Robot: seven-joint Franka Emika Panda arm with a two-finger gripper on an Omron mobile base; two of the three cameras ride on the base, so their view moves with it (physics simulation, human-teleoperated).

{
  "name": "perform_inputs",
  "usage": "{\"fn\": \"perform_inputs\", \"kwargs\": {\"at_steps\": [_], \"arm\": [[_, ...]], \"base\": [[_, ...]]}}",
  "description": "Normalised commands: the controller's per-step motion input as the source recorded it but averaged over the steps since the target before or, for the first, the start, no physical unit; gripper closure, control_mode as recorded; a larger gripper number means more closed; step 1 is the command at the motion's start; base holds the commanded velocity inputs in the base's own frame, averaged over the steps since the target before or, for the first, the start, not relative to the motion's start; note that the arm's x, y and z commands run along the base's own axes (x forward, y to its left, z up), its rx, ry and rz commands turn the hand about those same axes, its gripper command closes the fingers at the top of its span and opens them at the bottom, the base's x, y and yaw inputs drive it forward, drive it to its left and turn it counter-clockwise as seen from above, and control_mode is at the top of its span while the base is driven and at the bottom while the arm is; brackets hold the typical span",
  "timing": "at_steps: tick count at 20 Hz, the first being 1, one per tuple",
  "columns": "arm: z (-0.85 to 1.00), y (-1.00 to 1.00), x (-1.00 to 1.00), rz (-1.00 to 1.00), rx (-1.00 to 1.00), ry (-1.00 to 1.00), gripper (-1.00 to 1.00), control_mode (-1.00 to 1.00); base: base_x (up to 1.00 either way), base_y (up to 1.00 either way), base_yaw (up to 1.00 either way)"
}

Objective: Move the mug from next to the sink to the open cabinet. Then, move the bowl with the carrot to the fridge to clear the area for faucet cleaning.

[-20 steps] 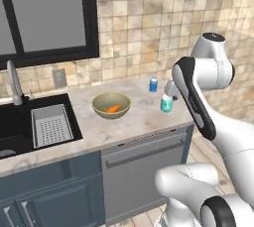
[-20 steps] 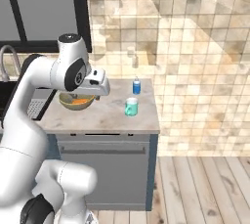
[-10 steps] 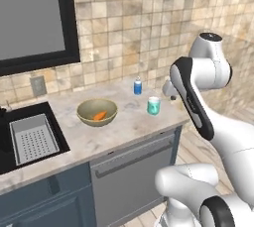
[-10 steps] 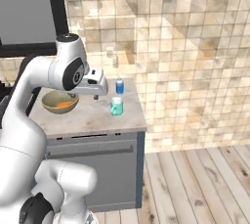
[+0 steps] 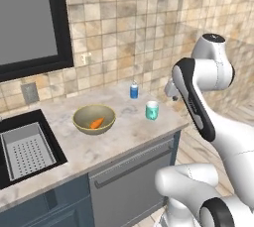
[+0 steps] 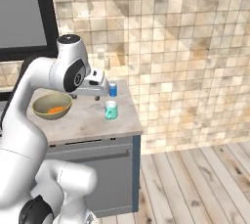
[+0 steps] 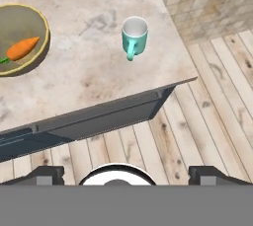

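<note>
Driving rightward, the base is shifting the view; teal-green cylindrical mug [image 7: 135, 36] is standing near the olive-yellow bowl [image 5: 94, 120]. Wide-open two-finger gripper [image 7: 126, 174] is hovering; approaching carelessly risks toppling it.

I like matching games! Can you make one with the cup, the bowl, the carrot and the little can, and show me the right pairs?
Things:
1. mug
2. bowl
3. carrot
4. can

Descriptions:
A. orange, lying inside the bowl
B. blue, standing nearest the tiled wall
C. teal, upright on the counter with a side handle
D. olive-yellow, wide and round

Pairs: 1-C, 2-D, 3-A, 4-B
</note>
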Motion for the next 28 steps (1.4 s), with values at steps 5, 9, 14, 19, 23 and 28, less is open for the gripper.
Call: {"fn": "perform_inputs", "kwargs": {"at_steps": [5, 9, 14, 19, 23, 28], "arm": [[0.00, 0.00, 0.00, 0.00, 0.00, 0.00, -1.00, 1.00], [-0.11, 0.01, 0.00, -0.01, -0.02, 0.00, -1.00, -1.00], [-0.64, 0.13, 0.03, -0.09, -0.07, -0.08, -1.00, -1.00], [-0.78, 0.37, 0.33, -0.13, -0.02, 0.00, -1.00, -1.00], [-0.60, 0.12, 0.27, -0.11, 0.06, 0.00, -1.00, -1.00], [-0.52, 0.00, 0.25, -0.05, 0.06, 0.00, -1.00, -1.00]], "base": [[0.32, 0.10, -0.06], [0.25, 0.19, -0.05], [0.00, 0.00, 0.00], [0.00, 0.00, 0.00], [0.00, 0.00, 0.00], [0.00, 0.00, 0.00]]}}
